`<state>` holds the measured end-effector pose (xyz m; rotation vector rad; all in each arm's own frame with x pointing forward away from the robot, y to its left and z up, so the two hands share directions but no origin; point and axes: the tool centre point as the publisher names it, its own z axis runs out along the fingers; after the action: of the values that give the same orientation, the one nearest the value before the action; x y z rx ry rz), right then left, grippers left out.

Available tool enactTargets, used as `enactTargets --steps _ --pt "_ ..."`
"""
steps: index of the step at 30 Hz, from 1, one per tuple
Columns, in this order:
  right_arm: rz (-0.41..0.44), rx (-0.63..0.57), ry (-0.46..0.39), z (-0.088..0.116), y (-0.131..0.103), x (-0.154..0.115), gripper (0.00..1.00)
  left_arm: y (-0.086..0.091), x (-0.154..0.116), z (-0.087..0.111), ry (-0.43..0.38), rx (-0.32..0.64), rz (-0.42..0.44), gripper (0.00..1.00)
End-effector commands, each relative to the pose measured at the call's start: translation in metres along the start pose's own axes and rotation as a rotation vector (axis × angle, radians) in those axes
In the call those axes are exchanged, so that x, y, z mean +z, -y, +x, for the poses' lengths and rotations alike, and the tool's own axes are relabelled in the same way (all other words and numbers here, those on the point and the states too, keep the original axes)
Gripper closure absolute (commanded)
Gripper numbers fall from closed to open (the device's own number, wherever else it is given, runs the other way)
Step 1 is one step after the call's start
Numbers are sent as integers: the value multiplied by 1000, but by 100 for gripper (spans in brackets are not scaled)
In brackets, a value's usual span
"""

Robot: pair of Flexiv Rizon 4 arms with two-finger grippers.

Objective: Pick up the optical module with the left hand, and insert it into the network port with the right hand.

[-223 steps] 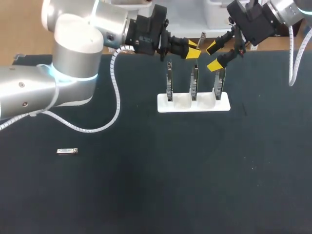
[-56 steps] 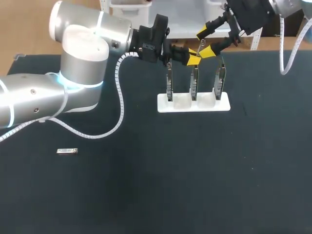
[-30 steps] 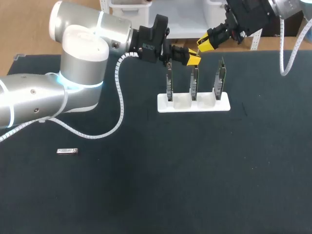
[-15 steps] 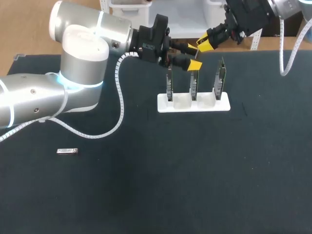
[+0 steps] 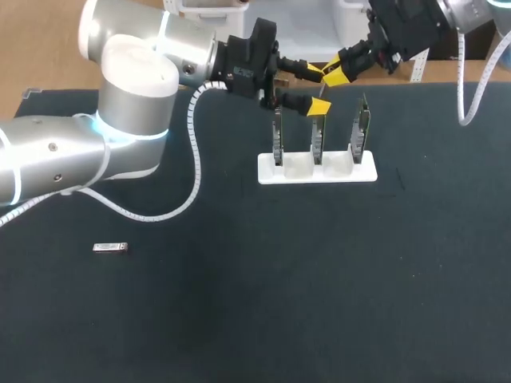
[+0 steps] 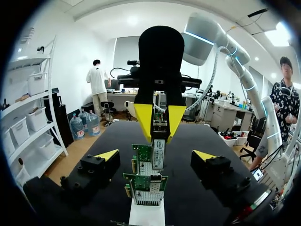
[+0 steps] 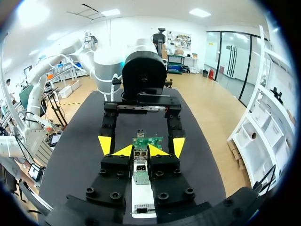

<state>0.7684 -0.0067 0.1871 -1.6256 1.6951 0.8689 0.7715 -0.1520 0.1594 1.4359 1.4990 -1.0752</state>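
In the left wrist view the silver optical module (image 6: 158,147) hangs upright over the network cards, and my right gripper (image 6: 159,121) is shut on its upper end. My left gripper (image 6: 155,157) is open, its fingers wide on either side of the module without touching it. From overhead, the left gripper (image 5: 317,88) and right gripper (image 5: 336,73) meet above the middle card (image 5: 318,137) of the white stand (image 5: 317,171). In the right wrist view the right gripper (image 7: 140,151) pinches the module (image 7: 140,168) above a green card (image 7: 146,141).
The stand carries three upright network cards, at its left (image 5: 277,137), middle and right (image 5: 361,132). A second optical module (image 5: 110,247) lies flat on the black table (image 5: 263,295) at the front left. The left arm's white cable (image 5: 194,159) loops over the table.
My left gripper has opened and let go of the optical module, which is now in the shut right gripper. The right arm has moved a little up and back, and its gripper has shut on the module.
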Motion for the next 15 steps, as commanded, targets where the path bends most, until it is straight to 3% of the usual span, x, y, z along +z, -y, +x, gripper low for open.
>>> enactTargets --steps 1,15 --pt "3 1 0 1 -1 -1 100 5 -10 1 -26 7 -23 0" --pt "0 3 -2 3 -1 -1 100 2 -35 15 -131 68 -97 0"
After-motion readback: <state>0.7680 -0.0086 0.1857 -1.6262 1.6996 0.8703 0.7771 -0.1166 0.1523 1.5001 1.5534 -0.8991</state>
